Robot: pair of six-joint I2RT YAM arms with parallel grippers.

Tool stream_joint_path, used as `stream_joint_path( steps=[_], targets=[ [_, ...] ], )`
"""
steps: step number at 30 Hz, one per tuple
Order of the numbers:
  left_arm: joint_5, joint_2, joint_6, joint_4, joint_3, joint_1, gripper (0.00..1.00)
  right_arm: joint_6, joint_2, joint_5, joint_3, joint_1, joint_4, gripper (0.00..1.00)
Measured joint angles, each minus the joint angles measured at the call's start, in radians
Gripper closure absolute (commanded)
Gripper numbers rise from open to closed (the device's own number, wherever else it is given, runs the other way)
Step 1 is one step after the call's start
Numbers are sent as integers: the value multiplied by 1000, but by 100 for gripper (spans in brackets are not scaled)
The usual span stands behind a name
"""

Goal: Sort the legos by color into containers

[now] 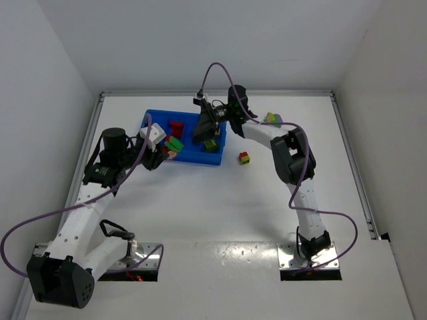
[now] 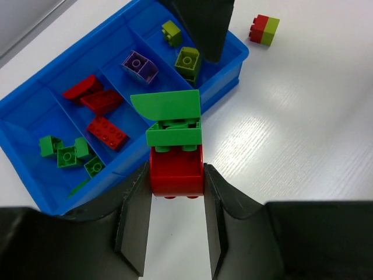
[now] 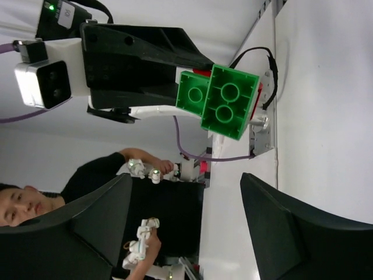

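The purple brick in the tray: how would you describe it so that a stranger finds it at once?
Find the blue tray on the white table. The purple brick lies alone in the compartment between those holding red bricks and yellow-green bricks. No other visible piece in the tray is purple.

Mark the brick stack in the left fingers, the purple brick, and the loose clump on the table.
Red and green plastic brick stack [image 2: 173,137]: left wrist view, lower green brick's side.
Purple plastic brick [image 2: 140,65]: left wrist view, studded top.
Red and yellow-green plastic clump [image 2: 264,30]: left wrist view, its middle.
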Motion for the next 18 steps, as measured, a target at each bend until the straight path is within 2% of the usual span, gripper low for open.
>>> stream_joint_path(
  steps=[2,4,18],
  targets=[
    [-6,0,0,7,0,-5,93,-3,8,0,13,18,-4,38],
    [-8,0,0,15,0,-13,93,-5,20,-1,22,35,-9,40],
    [-4,45,-7,22,6,-92,93,-43,83,-1,60,51,-77,41]
  ],
)
